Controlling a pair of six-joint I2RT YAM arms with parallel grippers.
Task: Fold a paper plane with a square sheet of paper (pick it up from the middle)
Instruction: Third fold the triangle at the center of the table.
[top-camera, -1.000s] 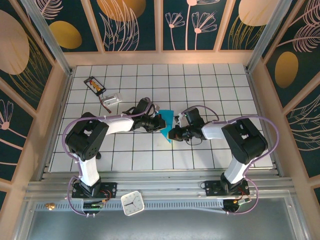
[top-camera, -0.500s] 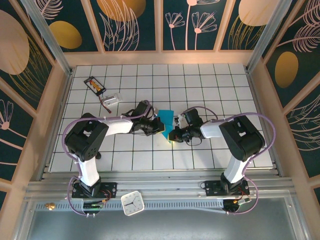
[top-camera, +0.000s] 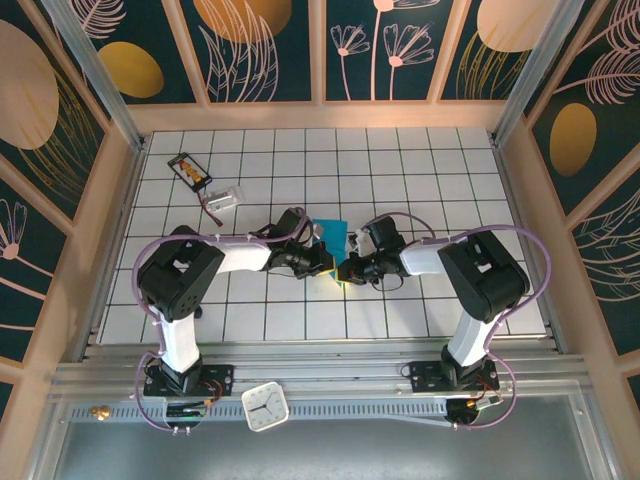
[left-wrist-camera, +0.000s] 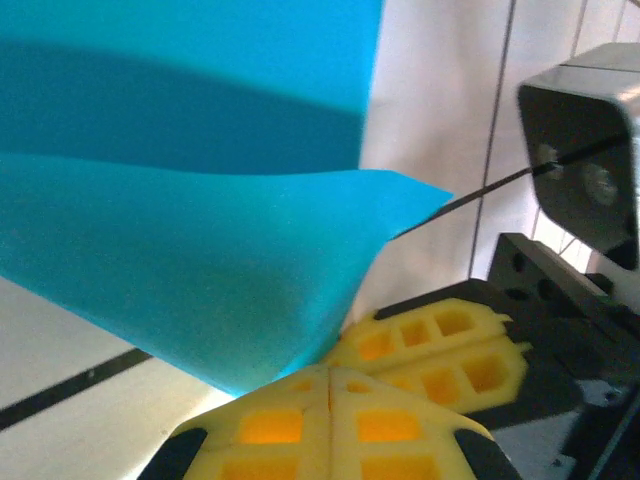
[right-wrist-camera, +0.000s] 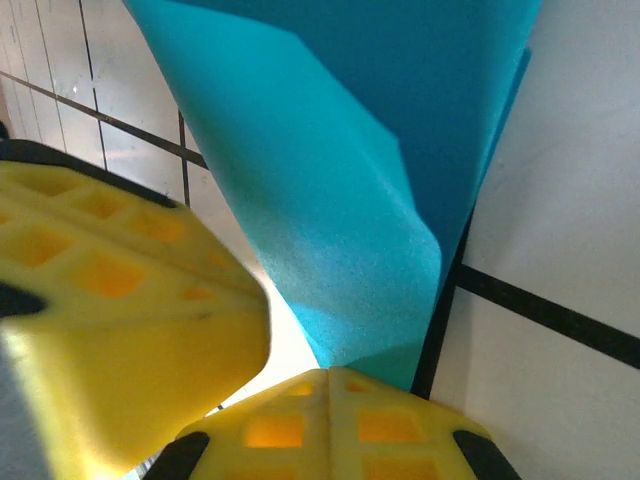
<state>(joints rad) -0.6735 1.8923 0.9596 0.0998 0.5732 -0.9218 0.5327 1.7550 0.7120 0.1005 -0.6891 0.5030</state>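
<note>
- Well, both arms reach in over the white tiled table (top-camera: 420, 160), and their ends meet almost nose to nose at its middle.
- The paper (top-camera: 333, 238) is there between the two wrists. It is teal-blue and partly folded, with its broad end towards the back wall and its narrow end towards the near edge.
- The left gripper (top-camera: 325, 266) comes in from the left. Its yellow fingers (left-wrist-camera: 290, 430) are pressed flat together with no gap, and the narrow end of the paper runs down under their tips, so it is pressing on the paper.
- The right gripper (top-camera: 346, 270) comes in from the right. Its yellow fingers (right-wrist-camera: 385, 425) are likewise squeezed together, and the paper's tip disappears under their tips, so it too is pressing on the paper.
- Up close, the two pairs of yellow fingers sit just beside each other at that same tip. I cannot tell whether they actually touch.
- The paper rises from the fingertips in curved layers, one fold over another, and in the left wrist view a pointed flap juts out to the right.
- A small black card (top-camera: 190, 171) with orange marks lies near the back left corner, well apart from the arms.
- A small pale object (top-camera: 226, 196) with a thin lead lies near that card.
- A white square clock (top-camera: 265, 407) lies by the near rail, between the two bases.
</note>
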